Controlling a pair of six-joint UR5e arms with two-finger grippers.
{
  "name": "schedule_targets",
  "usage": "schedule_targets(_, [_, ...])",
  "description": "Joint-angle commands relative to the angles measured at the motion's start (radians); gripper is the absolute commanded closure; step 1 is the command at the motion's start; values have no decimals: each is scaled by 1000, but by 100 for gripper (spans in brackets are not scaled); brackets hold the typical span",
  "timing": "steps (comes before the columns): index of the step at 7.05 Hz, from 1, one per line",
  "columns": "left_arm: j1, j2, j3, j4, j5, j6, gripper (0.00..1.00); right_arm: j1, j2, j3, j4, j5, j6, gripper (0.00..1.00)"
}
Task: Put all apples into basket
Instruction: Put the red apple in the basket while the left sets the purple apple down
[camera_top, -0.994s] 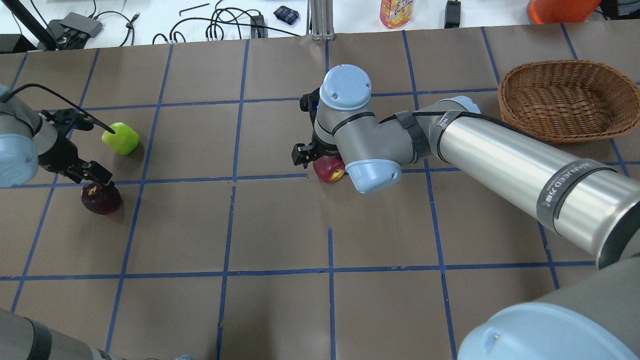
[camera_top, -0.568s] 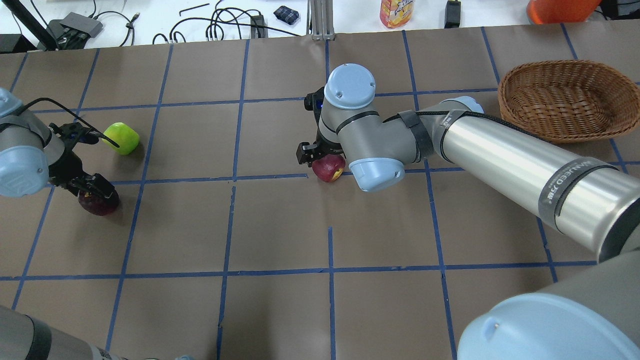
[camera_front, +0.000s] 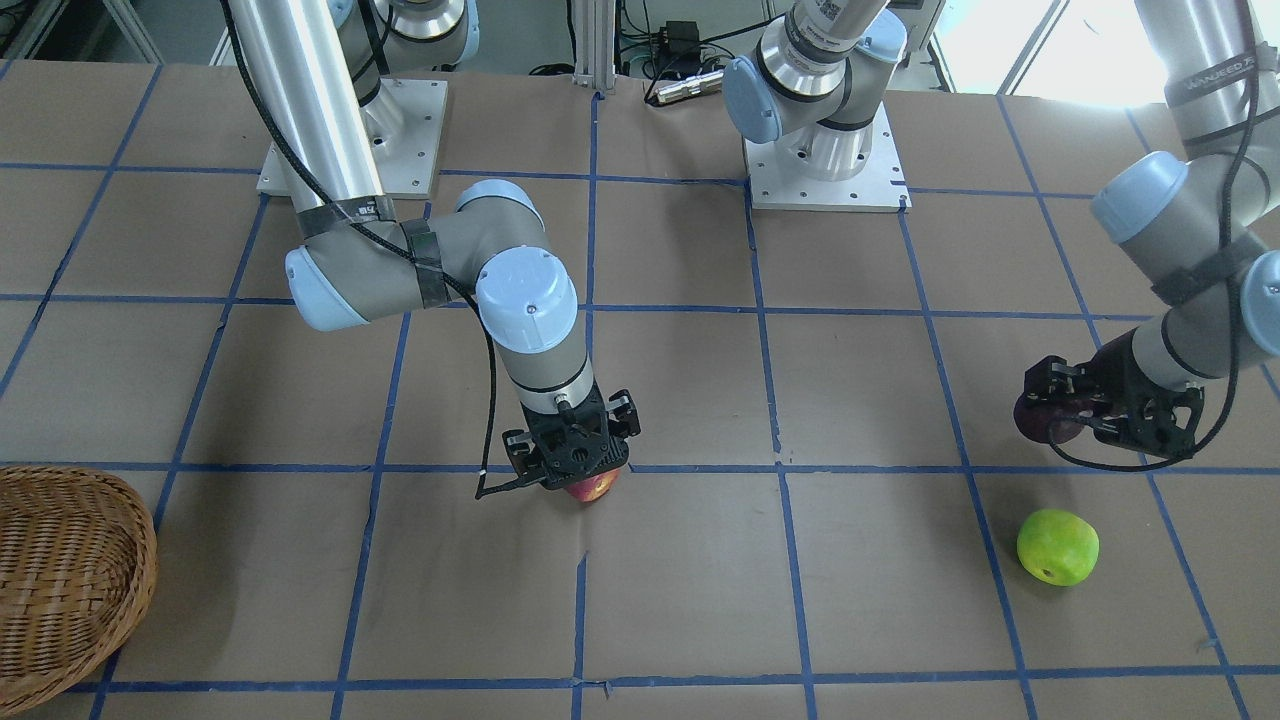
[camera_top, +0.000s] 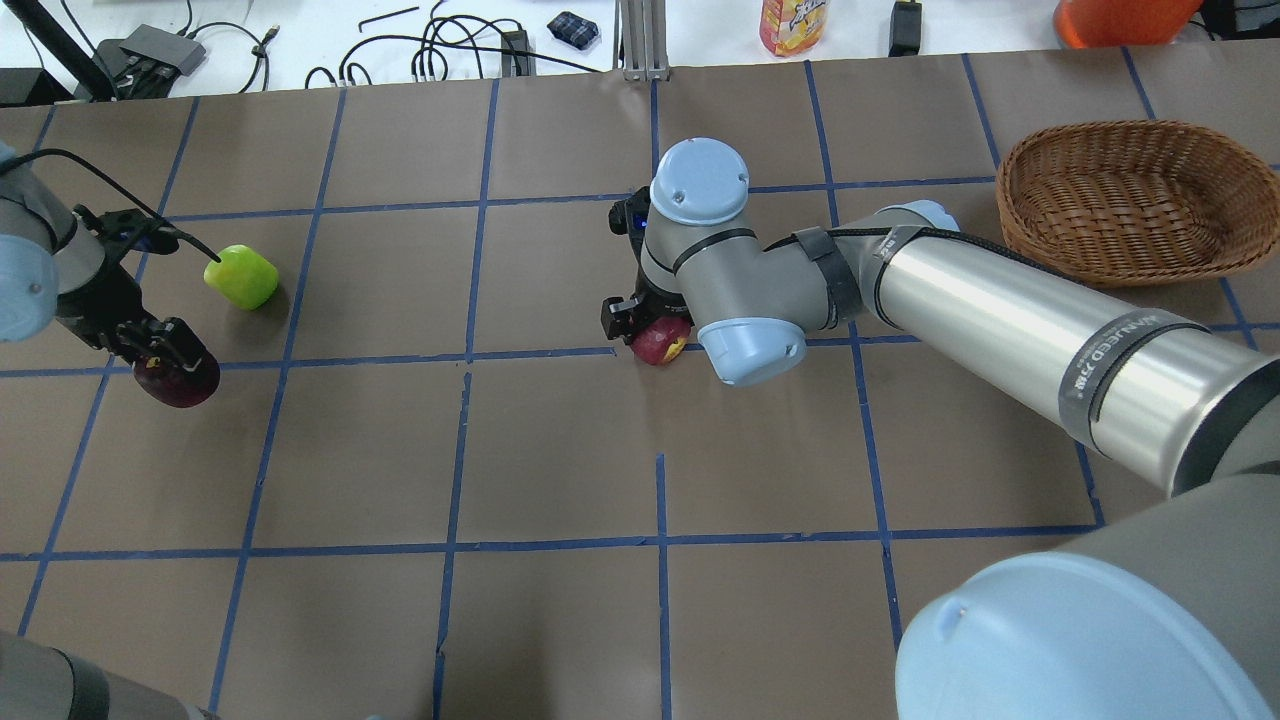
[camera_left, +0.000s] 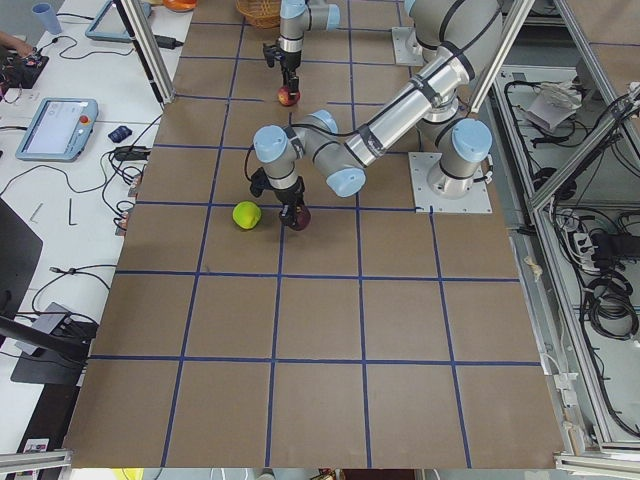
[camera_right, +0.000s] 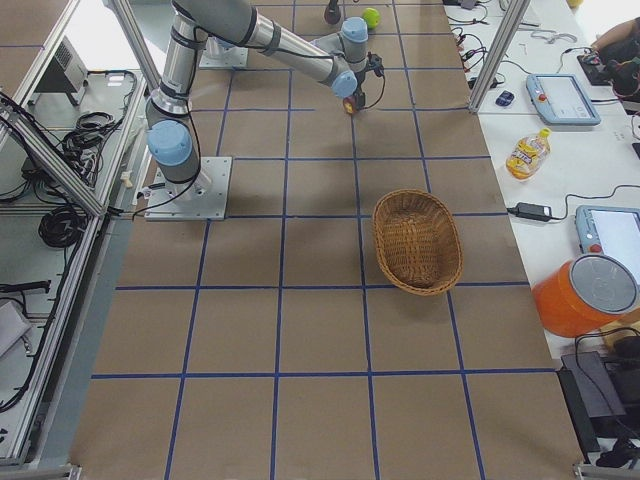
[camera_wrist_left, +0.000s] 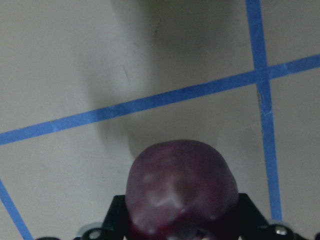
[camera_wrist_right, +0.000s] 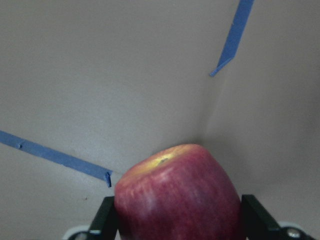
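My left gripper (camera_top: 168, 362) is shut on the dark maroon apple (camera_top: 185, 385) at the table's left end and holds it just above the surface; the left wrist view shows this apple (camera_wrist_left: 180, 190) between the fingers. The green apple (camera_top: 241, 276) lies on the table just beyond it, but nearer than it in the front view (camera_front: 1057, 546). My right gripper (camera_top: 648, 328) points down at mid-table, closing on the red apple with a yellow patch (camera_top: 661, 344), which fills the right wrist view (camera_wrist_right: 177, 200). The wicker basket (camera_top: 1130, 235) stands empty at the far right.
A yellow drink bottle (camera_top: 792, 25), an orange container (camera_top: 1120, 15) and cables lie on the white bench beyond the far edge. My right forearm (camera_top: 1010, 320) stretches between the red apple and the basket. The arm bases (camera_front: 825, 160) stand at my edge.
My left gripper shut on the maroon apple and lifted it slightly. My right gripper sank lower around the red apple.
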Motion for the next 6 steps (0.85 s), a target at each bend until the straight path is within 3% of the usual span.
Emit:
schedule_targets(1, [-104, 31, 69, -135, -86, -131, 100, -49, -60, -24, 21, -4, 20, 41])
schedule_targets(3, [-230, 49, 65, -144, -131, -266, 100, -289, -158, -38, 130, 0, 7, 42])
schedule_targets(4, [-314, 54, 60, -143, -193, -399, 100, -421, -198, -32, 132, 13, -92, 43])
schedule_targets(6, [-543, 19, 73, -49, -207, -682, 100, -653, -185, -48, 129, 13, -414, 43])
